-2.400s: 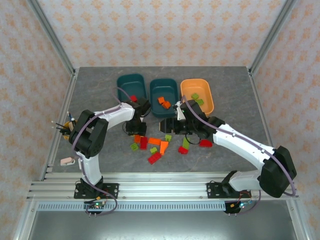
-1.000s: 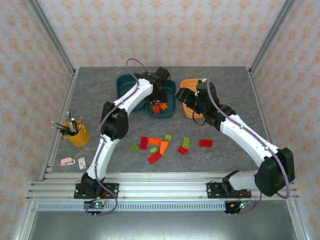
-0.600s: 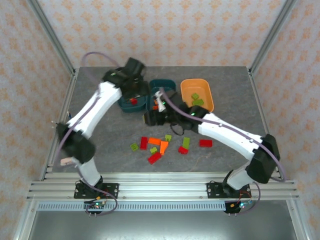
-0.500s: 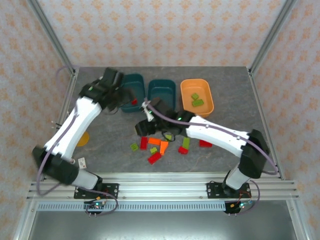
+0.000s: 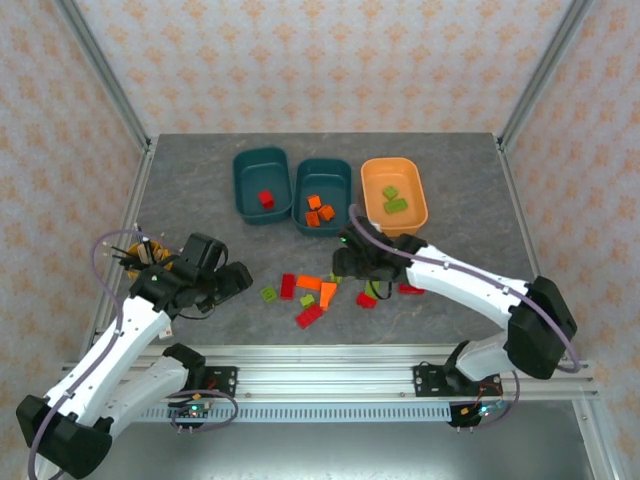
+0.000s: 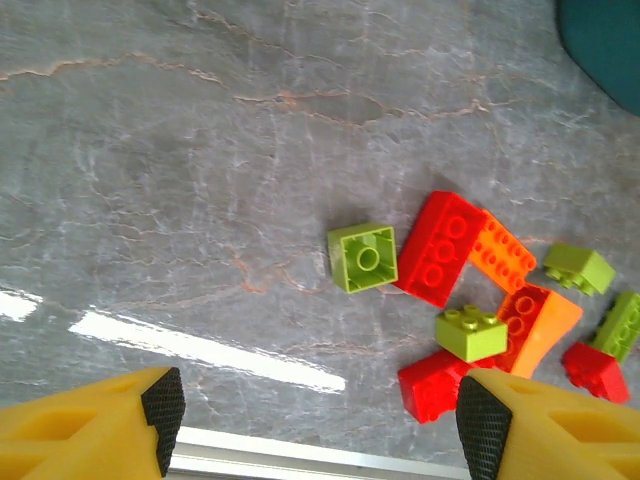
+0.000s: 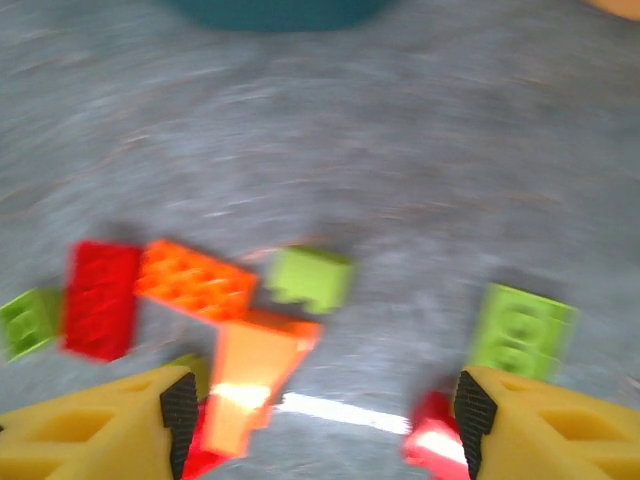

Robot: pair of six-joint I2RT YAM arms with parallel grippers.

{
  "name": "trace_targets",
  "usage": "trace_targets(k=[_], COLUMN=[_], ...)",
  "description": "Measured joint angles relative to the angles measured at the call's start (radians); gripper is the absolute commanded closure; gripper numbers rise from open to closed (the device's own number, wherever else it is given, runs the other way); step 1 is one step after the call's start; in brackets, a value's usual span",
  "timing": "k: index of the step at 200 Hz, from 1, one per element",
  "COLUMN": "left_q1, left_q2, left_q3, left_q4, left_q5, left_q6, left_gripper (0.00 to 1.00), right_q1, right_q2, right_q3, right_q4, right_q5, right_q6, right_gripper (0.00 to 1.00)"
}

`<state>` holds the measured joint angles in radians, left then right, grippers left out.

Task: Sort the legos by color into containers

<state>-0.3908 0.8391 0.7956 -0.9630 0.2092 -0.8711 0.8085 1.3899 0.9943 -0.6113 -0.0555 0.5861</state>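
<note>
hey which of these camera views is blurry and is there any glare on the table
Right wrist view: motion-blurred, the legos smeared, a white glare streak on the table low in frame. Left wrist view: sharp, with a long glare streak near the bottom edge. Top external view: sharp and evenly lit.

Table: smooth grey marble-look surface carrying a glossy glare streak; legos: shiny studded plastic; containers: smooth plastic; left end effector: matt yellow plastic with black textured pads.
</note>
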Motion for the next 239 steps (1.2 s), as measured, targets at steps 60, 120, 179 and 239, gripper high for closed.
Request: trace_targets(k=[60,120,179,239], left_q1=[-0.029,-0.045,-0.046,-0.048], left_q2=[-0.016,-0.027,-0.053,-0.032], left_q3=[0.0,-0.001,-0.017,-0.018], left_q4=[0.079,0.153,0.24,0.294], left_q5=[0.044,0.097,0.151,0.167], left_q6=[0.0,-0.004,-0.042,-0.052], left_gripper=[0.24,0.2,0.16,0.14], right_q1=[-0.123,-0.129,-0.134,-0.135], right_q2=[0.111,0.221,0.251,0.24], right_q3=[-0.086,-0.091,-0.08,-0.044], right_q4=[-0.013,0.017,-0.019,-0.036], right_q5=[-0.061,-0.098,-0.076,-0.026], right_q6=[0.145,0.179,0.186,0.174], right_gripper=[0.27,0.41,0.62,0.69])
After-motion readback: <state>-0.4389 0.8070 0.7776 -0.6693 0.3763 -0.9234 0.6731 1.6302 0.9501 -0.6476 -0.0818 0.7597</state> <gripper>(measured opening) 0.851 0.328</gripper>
